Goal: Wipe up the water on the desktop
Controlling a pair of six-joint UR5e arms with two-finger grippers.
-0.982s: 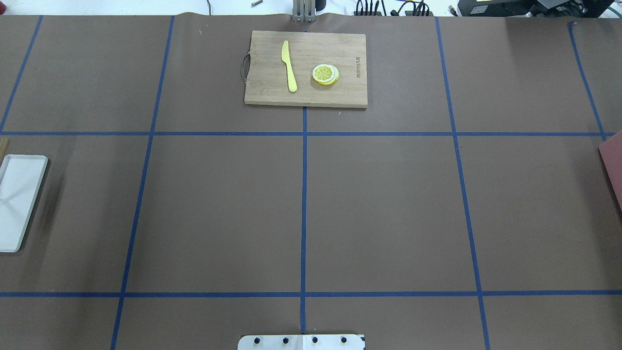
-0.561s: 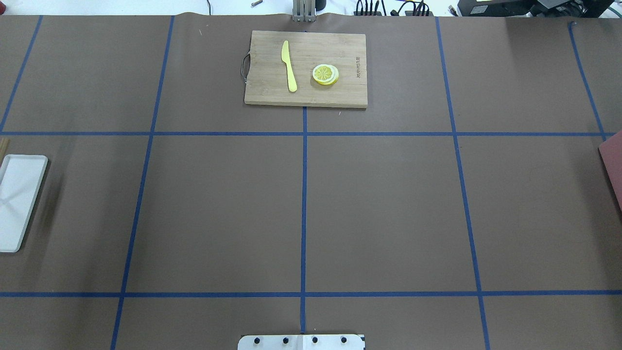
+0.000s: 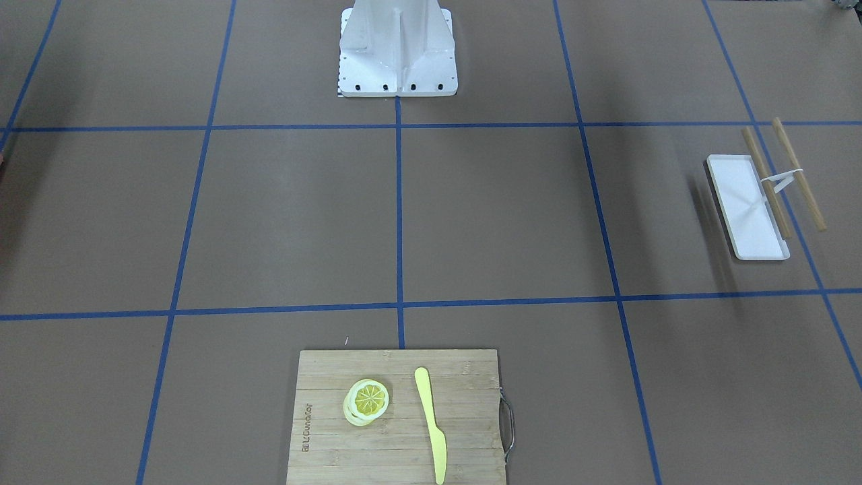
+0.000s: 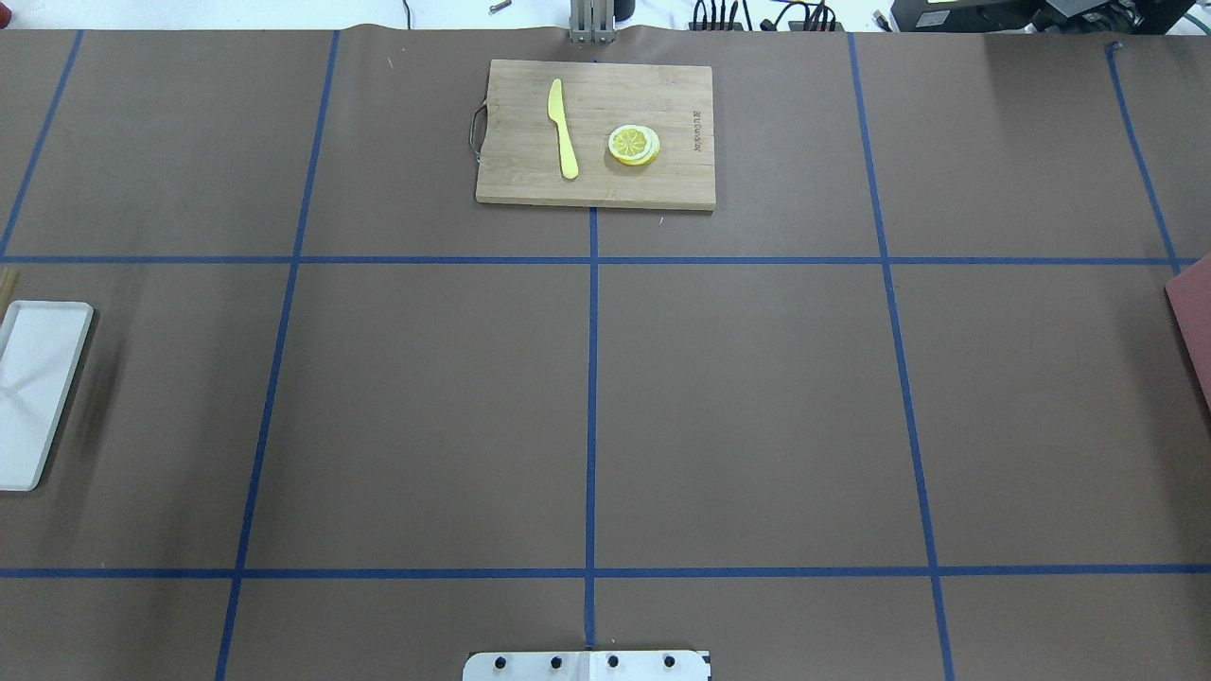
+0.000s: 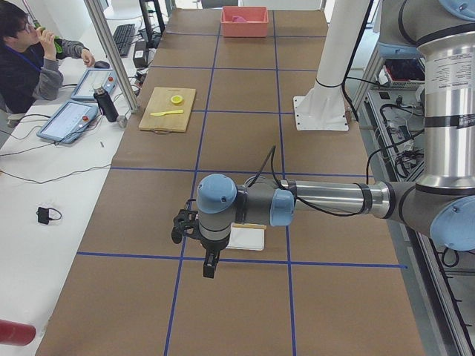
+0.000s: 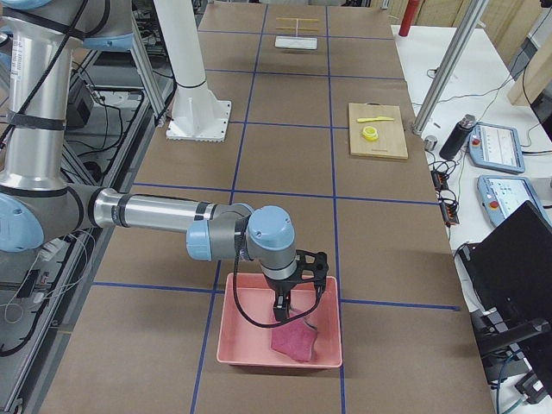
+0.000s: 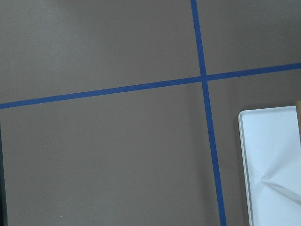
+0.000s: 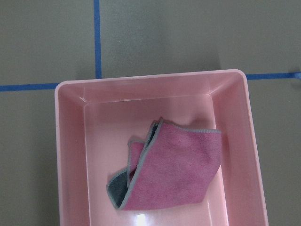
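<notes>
Over the pink bin (image 6: 228,329), right gripper (image 6: 287,312) points down; opening cannot be told.

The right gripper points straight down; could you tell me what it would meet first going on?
Probably the pink cloth in the pink bin, directly below the right gripper; the gap is hard to judge.

left arm (image 5: 326,197): silver tubes, pale-blue joint caps, grey housings, black cable (image 5: 269,165) looped over forearm, printed label (image 5: 447,70) on upright link | right arm (image 6: 155,210): same silver-blue build, black band round upright link | left pincer (image 5: 210,268), right pincer (image 6: 289,310): black | pedestal (image 3: 397,47): white, black bolts (image 3: 385,87) along foot
</notes>
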